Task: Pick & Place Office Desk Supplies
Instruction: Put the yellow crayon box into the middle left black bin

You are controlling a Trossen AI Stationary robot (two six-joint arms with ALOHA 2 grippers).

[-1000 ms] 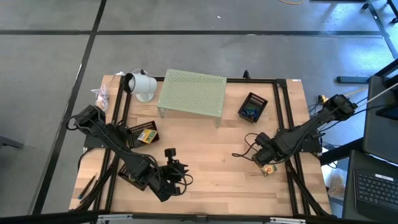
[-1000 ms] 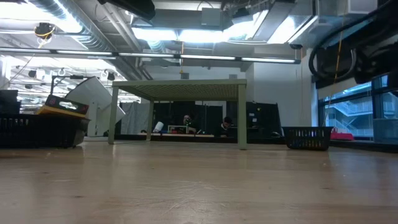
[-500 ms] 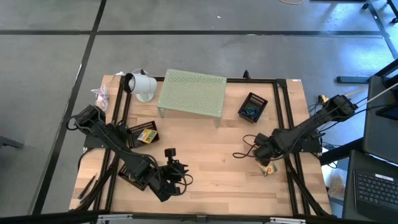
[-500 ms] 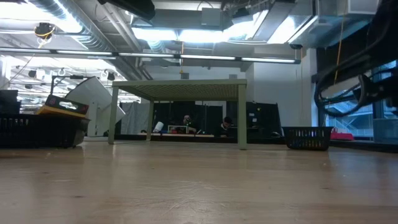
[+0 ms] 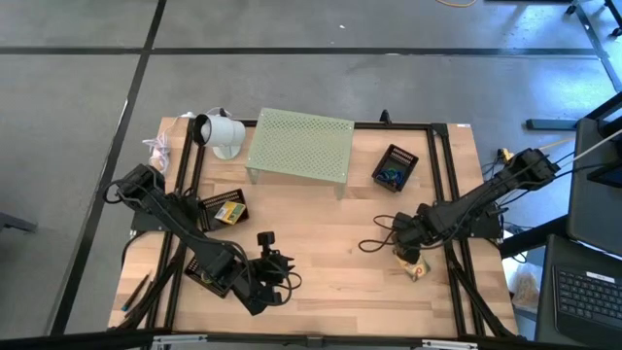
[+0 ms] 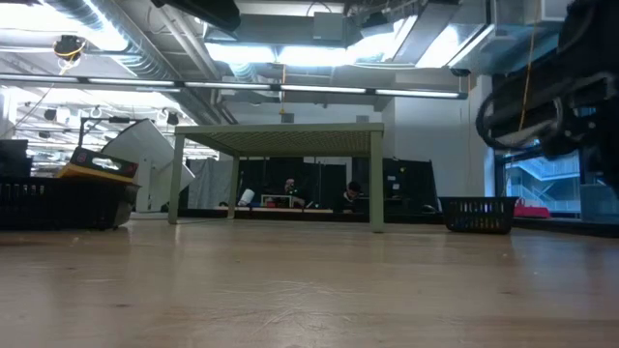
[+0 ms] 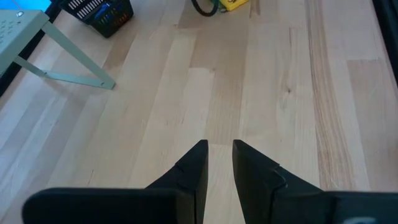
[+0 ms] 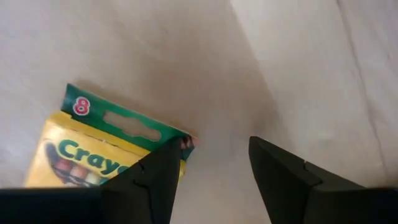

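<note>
A small yellow-green crayon box [image 8: 93, 155] lies flat on the wooden table near its right edge [image 5: 419, 271]. My right gripper [image 8: 214, 158] points down over it [image 5: 409, 253] and is open. One finger [image 8: 158, 177] stands over the box's green top corner; the other stands over bare wood. A second yellow box [image 5: 227, 210] lies in a black tray at the left. A black basket [image 5: 395, 166] holds small supplies. My left gripper [image 7: 219, 155] hovers near the front edge [image 5: 288, 280], its fingers a narrow gap apart with nothing between them. My right gripper comes at the crayon box from above, fingers pointing down. One finger covers the box's top corner [image 8: 181, 138] in the wrist view. I cannot tell whether it touches the box. The box lies flat on the table.
The pale green perforated riser [image 5: 299, 144] stands at the far middle, with a white cup-shaped object [image 5: 222, 133] to its left. Black frame rails [image 5: 439, 175] run along the table's sides. Bare wood lies between the two arms [image 5: 340, 243].
My right gripper has sunk a little over the crayon box, shifted slightly toward the table's left and rolled about its own axis. The box has stayed where it was.
</note>
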